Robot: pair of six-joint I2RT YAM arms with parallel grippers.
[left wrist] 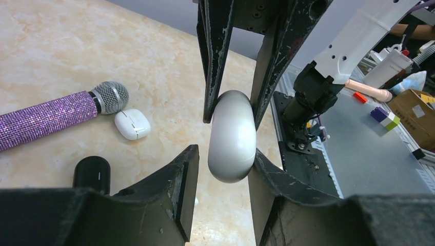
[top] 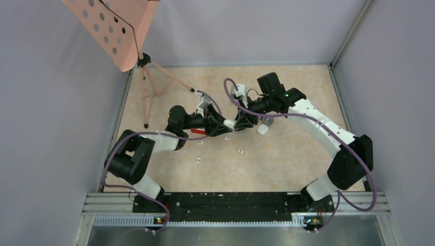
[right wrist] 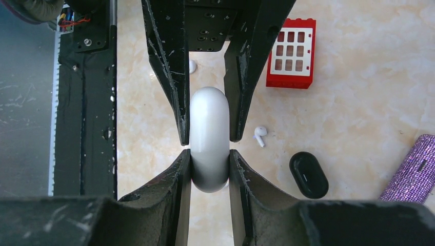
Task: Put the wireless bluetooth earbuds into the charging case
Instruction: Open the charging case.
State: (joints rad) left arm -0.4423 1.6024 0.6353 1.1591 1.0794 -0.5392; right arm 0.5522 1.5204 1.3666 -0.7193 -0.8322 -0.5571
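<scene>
A closed, glossy silver-white oval charging case (right wrist: 209, 133) hangs above the table between both grippers. My right gripper (right wrist: 210, 154) is shut on it, both pads pressed to its sides. My left gripper (left wrist: 223, 154) faces it from the opposite side, open around the same case (left wrist: 232, 136): its right finger touches and a gap shows at its left finger. In the top view the two grippers (top: 228, 128) (top: 237, 124) meet tip to tip at mid-table with the case showing between them. White earbuds lie loose on the table (right wrist: 260, 134) (top: 240, 151) (top: 199, 160).
A black oval case (right wrist: 308, 175) and a small white case (left wrist: 132, 124) lie on the table beside a purple glitter microphone (left wrist: 46, 119). A red brick (right wrist: 291, 53) lies below the left arm. A pink music stand (top: 113, 31) is at the back left.
</scene>
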